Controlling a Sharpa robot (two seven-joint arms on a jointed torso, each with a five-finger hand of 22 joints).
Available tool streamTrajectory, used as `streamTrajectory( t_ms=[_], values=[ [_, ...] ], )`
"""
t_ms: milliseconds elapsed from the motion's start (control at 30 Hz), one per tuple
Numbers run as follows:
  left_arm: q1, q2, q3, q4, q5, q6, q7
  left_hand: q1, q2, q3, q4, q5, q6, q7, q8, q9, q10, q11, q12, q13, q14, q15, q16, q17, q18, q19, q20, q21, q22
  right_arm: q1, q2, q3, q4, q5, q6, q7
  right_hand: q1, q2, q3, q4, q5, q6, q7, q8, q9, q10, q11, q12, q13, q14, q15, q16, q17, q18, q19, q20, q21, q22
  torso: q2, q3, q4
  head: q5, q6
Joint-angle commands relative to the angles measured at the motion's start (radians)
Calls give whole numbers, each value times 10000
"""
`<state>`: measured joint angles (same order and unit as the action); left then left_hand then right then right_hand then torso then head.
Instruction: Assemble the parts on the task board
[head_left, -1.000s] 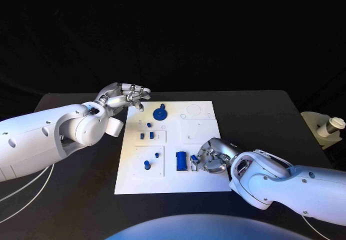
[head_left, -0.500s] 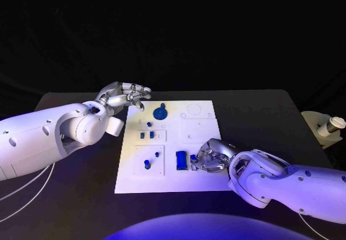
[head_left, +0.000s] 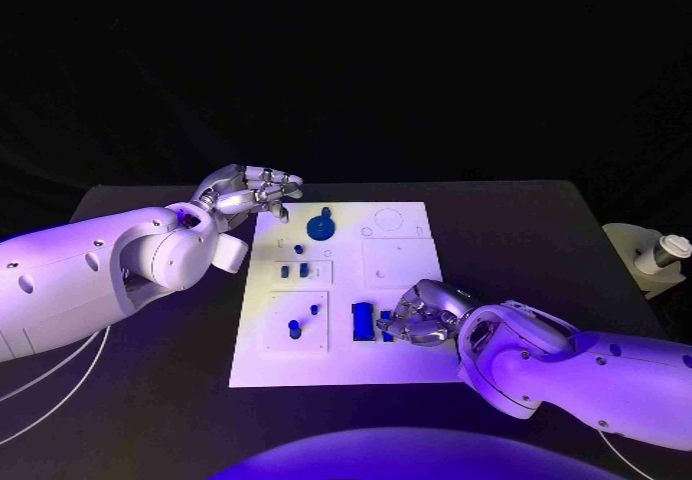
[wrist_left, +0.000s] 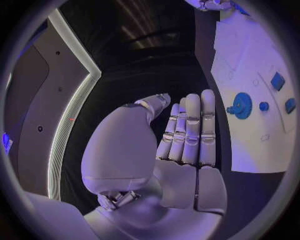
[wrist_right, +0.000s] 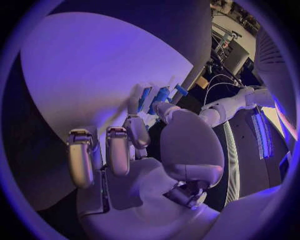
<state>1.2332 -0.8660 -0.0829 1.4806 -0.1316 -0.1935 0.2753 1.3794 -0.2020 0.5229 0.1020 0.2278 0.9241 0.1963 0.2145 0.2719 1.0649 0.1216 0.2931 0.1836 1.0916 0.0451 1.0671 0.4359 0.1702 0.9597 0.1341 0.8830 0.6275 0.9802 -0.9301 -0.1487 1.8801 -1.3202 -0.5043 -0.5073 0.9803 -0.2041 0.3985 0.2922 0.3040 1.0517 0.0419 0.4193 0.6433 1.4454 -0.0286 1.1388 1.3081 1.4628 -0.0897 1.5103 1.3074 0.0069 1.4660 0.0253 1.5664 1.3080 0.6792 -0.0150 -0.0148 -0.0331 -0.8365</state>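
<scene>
Black bench, white board mid-way. Right hand curls at the board's near edge, touching a small blue part; held or not, I cannot tell. Left hand hangs curled, empty, beside the far corner. Gear and pegs look seated; several recesses remain open.
</scene>
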Motion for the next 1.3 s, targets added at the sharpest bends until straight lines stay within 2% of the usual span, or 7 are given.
streamTrajectory(
  t_ms=[33, 267, 400, 500, 633, 1000, 1300],
  values=[
    [7, 11, 7, 21, 32, 163, 26, -4, 132, -9, 85, 43, -68, -28, -7, -11, -50, -12, 27, 12, -46, -2, 40, -10, 137, 13, 59, -56, -13, -14, -10, -1, 64, -262, 148, 99, -77, -15, -79, -11, -40, 46, 27, -29, 16, 73, 5, 25, 167, 812, 1, 52, 1228, -69, 1048, -59, 44, 2628, -2, -4, -6, 2, -13],
    [7, 4, 7, 18, 32, 167, 22, -4, 132, -9, 85, 43, -68, -28, -7, -11, -50, -12, 27, 12, -46, -2, 40, -10, 137, 13, 59, -56, -13, -20, -148, -1, 105, -356, 86, 170, -104, 15, -154, -15, -47, 48, 21, -31, 13, 71, 0, 16, 166, 812, -2, 53, 1231, -69, 1048, -61, 44, 2628, -1, 7, -6, 9, 1],
    [7, -1, 7, 16, 32, 168, 22, -4, 132, -9, 85, 43, -68, -28, -7, -11, -50, -12, 27, 12, -46, -2, 40, -10, 137, 13, 59, -56, -13, -21, -251, -1, 124, -364, 150, 313, 199, 64, -191, -124, 19, 35, 12, -39, 10, 64, -10, -6, 162, 811, -11, 49, 1226, -69, 1048, -72, 44, 2628, 0, 9, -9, 30, 15],
    [7, -5, 7, 14, 32, 169, 20, -4, 132, -9, 85, 43, -68, -28, -7, -11, -50, -12, 27, 12, -46, -2, 40, -10, 137, 13, 59, -56, -13, -23, -296, -1, 123, -355, 236, 426, 1143, 117, -70, -537, -1162, -19, 21, -69, -6, 33, -9, -76, 140, 806, -16, 36, 1206, -69, 1048, -79, 44, 2628, 2, 12, -9, 27, 21],
    [6, 6, 7, 10, 32, 177, 21, -4, 132, -9, 85, 43, -68, -28, -7, -11, -50, -12, 27, 12, -46, -2, 40, -10, 137, 13, 59, -56, -13, -24, -282, 0, 61, -465, 301, 470, 1683, 70, 25, -782, -1657, -14, 6, -95, -39, 31, -18, -75, 152, 806, -18, 30, 1201, -69, 1048, -72, 44, 2628, -1, 6, -15, 12, 27],
    [6, 24, 7, 5, 32, 197, 18, -4, 132, -9, 85, 43, -68, -28, -7, -11, -50, -12, 27, 12, -46, -2, 40, -10, 137, 13, 59, -56, -13, -74, 78, -1, -283, -996, 364, 231, 1921, 69, 85, -890, -1758, 17, -2, -103, -59, 47, -28, -31, 182, 815, -26, 46, 1245, -69, 1048, -76, 44, 2628, 5, 0, 17, -26, 22],
    [6, 3, 6, 5, 32, 184, 16, -4, 132, -9, 85, 43, -68, -28, -7, -11, -50, -12, 27, 12, -46, -2, 40, -10, 137, 13, 59, -56, -13, -114, -36, -1, -244, -1174, 262, 220, 1867, 46, 54, -831, -1676, 29, 8, -111, -73, 52, -19, -29, 186, 812, -21, 38, 1228, -69, 1048, -76, 44, 2628, -7, -9, 1, 4, 30]
  ],
)
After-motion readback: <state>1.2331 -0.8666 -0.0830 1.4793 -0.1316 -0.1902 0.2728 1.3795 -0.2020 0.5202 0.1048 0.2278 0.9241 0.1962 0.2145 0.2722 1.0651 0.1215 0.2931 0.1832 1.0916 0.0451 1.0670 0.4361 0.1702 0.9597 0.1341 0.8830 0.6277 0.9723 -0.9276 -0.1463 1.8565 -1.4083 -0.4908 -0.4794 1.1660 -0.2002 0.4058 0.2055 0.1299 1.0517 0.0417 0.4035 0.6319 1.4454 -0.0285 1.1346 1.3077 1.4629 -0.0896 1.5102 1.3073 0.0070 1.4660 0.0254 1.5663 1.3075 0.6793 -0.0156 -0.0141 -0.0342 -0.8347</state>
